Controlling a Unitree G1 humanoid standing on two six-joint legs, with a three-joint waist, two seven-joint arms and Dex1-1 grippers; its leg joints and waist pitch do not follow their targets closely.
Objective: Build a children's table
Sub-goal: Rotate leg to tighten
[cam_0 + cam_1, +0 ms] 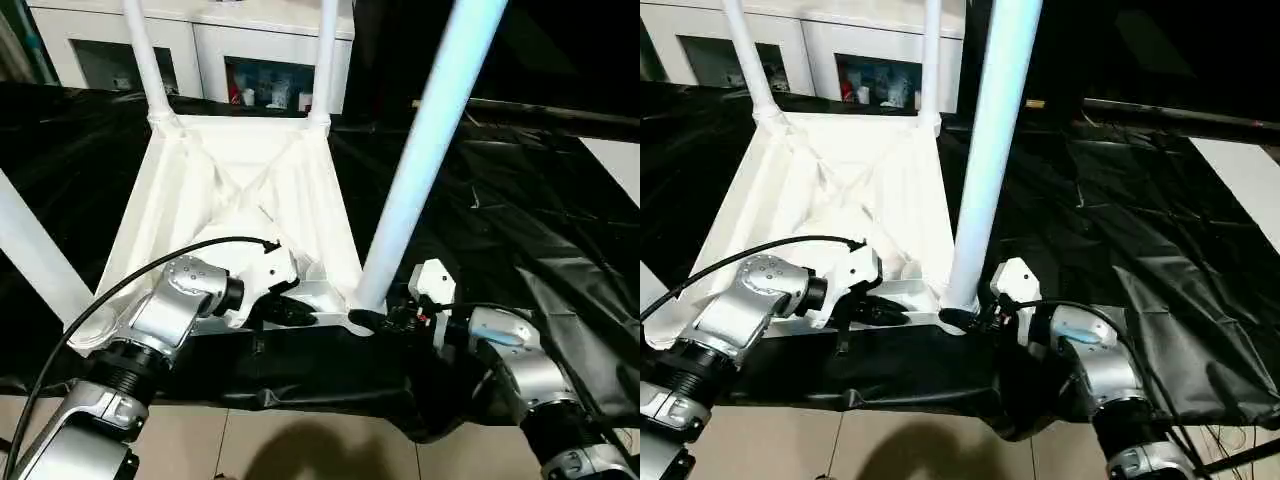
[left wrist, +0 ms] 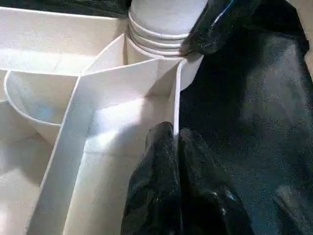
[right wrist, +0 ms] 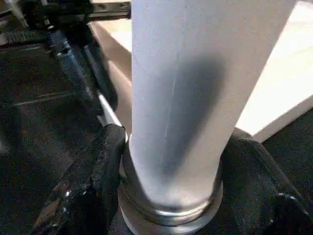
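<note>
The children's table lies upside down, its ribbed white top (image 1: 240,170) on the black cloth. Two far legs (image 1: 145,60) (image 1: 325,60) stand in their corner sockets, and a third leg (image 1: 35,250) rises at the near left. The near right leg (image 1: 425,150) stands in its socket at the front corner. My right gripper (image 1: 372,320) is closed around that leg's base, one finger on each side of it (image 3: 176,142). My left gripper (image 1: 300,310) is shut on the top's thin front rim (image 2: 175,103), just left of that corner.
The black-draped work table (image 1: 520,200) ends right at my forearms, with tiled floor (image 1: 300,440) below. A white cabinet with glass doors (image 1: 200,50) stands behind. A black cable (image 1: 130,270) loops over my left forearm.
</note>
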